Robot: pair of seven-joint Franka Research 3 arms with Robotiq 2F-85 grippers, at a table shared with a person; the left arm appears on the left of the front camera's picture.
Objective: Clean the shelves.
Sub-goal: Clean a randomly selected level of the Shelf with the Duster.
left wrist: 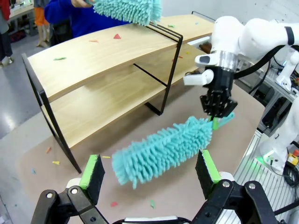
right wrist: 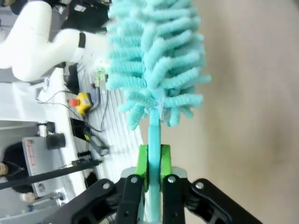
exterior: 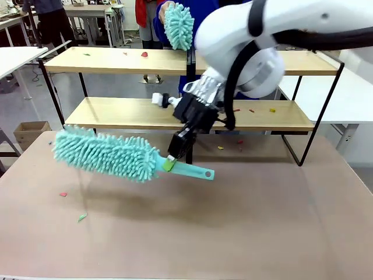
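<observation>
Right pincer (exterior: 171, 164) is clamped narrow on the flat turquoise plastic handle (exterior: 195, 171) of a duster (exterior: 105, 154), its green pads pressing both faces just behind the head. A grip this close to the head appears chosen for control. The long, shaggy head juts out sideways, roughly level, clear above the tabletop (exterior: 262, 221) and apart from the shelves (exterior: 105, 60).

Left pincer (left wrist: 150, 170) stands wide and empty, facing the rack.

The shelves stand at the tabletop's far side: two smooth light-wood boards in a thin black metal frame with a central upright. Small coloured scraps (exterior: 144, 54) lie on both boards and on the tabletop, presumably the dirt to be swept.

A person behind the rack holds a second duster (exterior: 179, 26), of the same soft chenille-like pile, above the upper board.

Judgement: the robot's duster is poised for a pass, with sweeping of the boards already begun.
</observation>
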